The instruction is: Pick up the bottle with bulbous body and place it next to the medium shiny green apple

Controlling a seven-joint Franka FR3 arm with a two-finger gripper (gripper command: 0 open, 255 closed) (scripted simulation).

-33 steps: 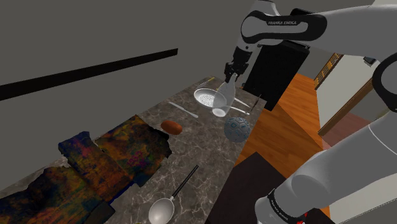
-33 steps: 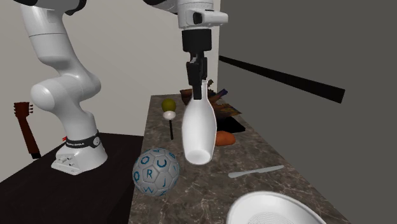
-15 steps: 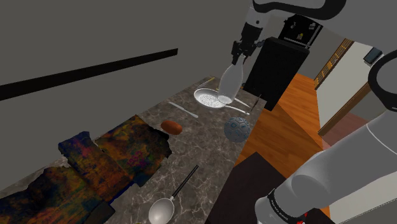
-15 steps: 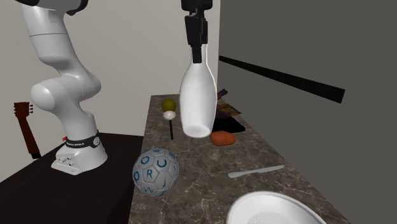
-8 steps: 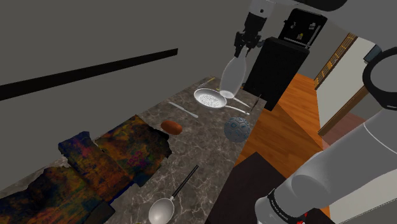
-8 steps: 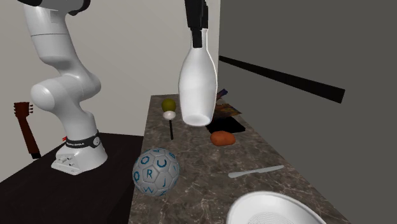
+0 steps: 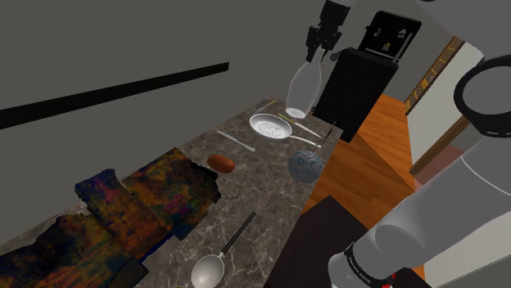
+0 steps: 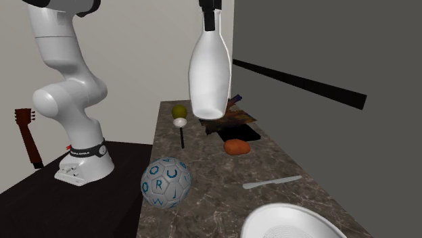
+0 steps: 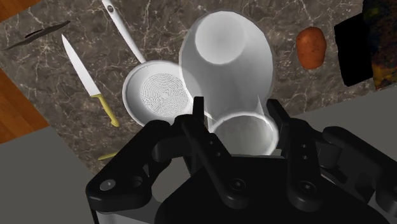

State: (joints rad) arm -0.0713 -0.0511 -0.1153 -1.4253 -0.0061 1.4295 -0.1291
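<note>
Gripper [image 7: 316, 51] is clenched on the thin neck of the bottle [image 7: 301, 90], one black finger [image 9: 197, 118] on each side of it. The bottle is pale and glossy, with a wide rounded body, and it hangs upright in the air, base down, well above the dark marble counter [image 7: 262, 184]. In the wrist view its base is seen over the counter just beside a round white strainer [image 9: 156, 95], and it covers part of the strainer's rim. A knife [image 9: 89, 83] with a yellow handle lies on the other side of the strainer. An orange-brown potato [image 8: 237, 147] lies further along the counter. The yellow-green apple [image 8: 178, 111] sits at the counter's far end in the second exterior view, close to a white spoon [image 8: 180, 123], well apart from the bottle. A grey ball with letters [image 8: 165, 182] rests near the counter's edge.
</note>
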